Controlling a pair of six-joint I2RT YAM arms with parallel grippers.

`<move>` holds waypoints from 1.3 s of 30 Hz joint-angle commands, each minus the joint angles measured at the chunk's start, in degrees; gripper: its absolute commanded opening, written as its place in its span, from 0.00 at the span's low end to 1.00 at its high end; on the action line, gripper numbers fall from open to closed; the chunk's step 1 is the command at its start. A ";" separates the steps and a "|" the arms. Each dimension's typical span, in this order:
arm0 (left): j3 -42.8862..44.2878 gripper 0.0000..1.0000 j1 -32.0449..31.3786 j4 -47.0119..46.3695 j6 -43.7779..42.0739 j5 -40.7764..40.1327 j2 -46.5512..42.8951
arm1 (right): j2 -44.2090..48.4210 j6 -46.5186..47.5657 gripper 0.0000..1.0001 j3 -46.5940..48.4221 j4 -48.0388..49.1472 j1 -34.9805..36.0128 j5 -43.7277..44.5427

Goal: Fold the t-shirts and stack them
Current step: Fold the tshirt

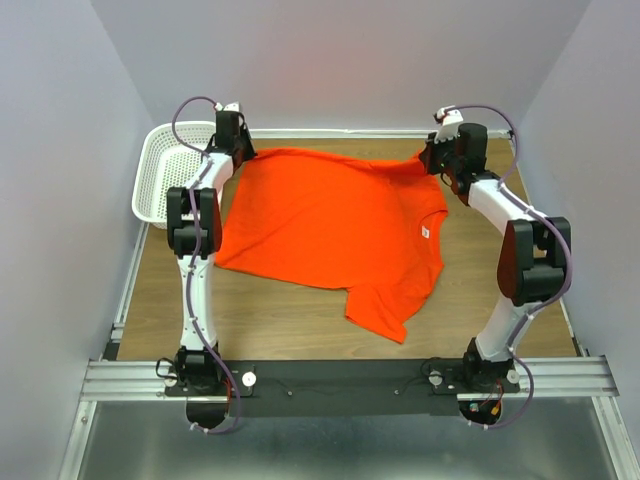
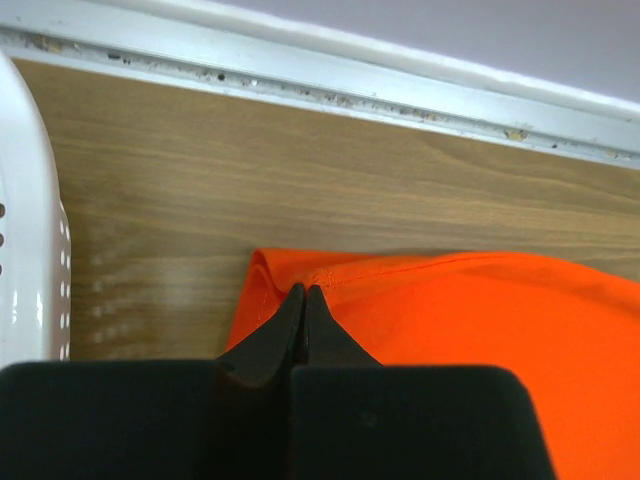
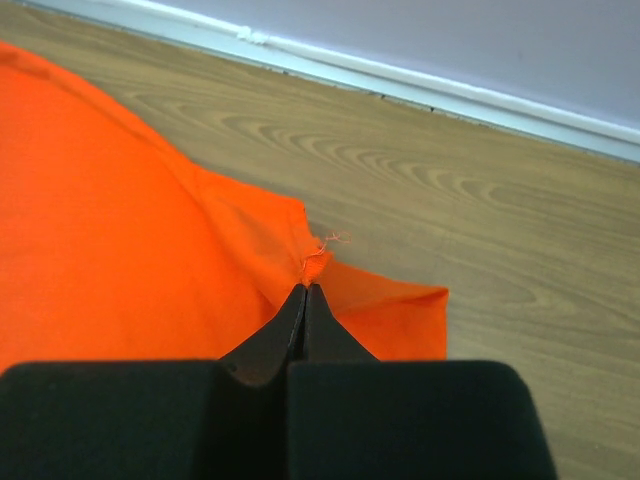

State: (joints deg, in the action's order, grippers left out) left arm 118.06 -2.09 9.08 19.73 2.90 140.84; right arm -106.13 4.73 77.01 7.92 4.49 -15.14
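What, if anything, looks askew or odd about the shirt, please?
The t-shirt lies crooked on the table, its far right part folded on itself rather than flat. A loose thread frays from the corner pinched by the right gripper. Nothing looks spilled or torn.

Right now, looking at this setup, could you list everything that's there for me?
t-shirt: one, bright orange-red, spread flat over the middle of the table
tag: one, small, white, on the t-shirt near its right edge
basket: one, white, perforated, far left corner of the table
table: one, wood-brown, under everything
rail: one, silver metal, along the near edge
walls: pale lilac, on three sides
left arm: one, white and black, reaching to the t-shirt's far left corner
right arm: one, white and black, reaching to its far right corner
left end effector: one, black, shut on the t-shirt's hem
right end effector: one, black, shut on a t-shirt corner
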 commanded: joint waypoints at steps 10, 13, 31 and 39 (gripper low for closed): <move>-4.15 0.00 1.21 -2.31 -1.62 0.45 -5.75 | 10.41 1.07 0.01 -7.58 3.15 -0.18 -1.48; -4.42 0.00 1.38 -2.31 -1.97 -0.08 -6.19 | 11.38 1.16 0.01 -8.37 3.06 -0.36 -0.95; -11.44 0.00 1.65 -5.83 -2.50 0.00 -10.76 | 12.96 1.68 0.01 -11.09 3.06 -1.59 0.81; -14.87 0.00 3.40 -7.15 -2.32 -0.17 -12.51 | 14.28 1.68 0.01 -12.50 3.06 -2.12 0.63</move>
State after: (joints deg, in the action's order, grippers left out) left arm 104.64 0.19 3.92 17.80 3.09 132.09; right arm -94.48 5.67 66.11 9.80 2.98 -15.73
